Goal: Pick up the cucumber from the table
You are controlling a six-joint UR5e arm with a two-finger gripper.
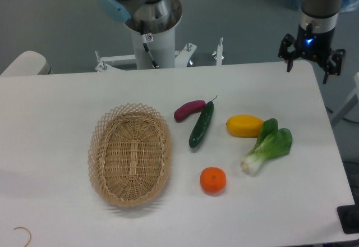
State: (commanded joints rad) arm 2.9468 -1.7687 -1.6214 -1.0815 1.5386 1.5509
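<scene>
Well away at the table's [67,95] far right corner, the gripper [312,59] hangs spread and empty. Mid-table, the cucumber [201,125] touches a sweet potato [189,110]; glossy, stiff, probably slippery, best pinched mid-length.

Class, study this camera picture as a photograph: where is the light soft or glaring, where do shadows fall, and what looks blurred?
Fixed camera view: lighting is even and diffuse; the basket and orange cast only faint shadows on the white table; a slim highlight runs along the glossy cucumber; the hand at upper right looks slightly soft, with a blue glow above it.
</scene>
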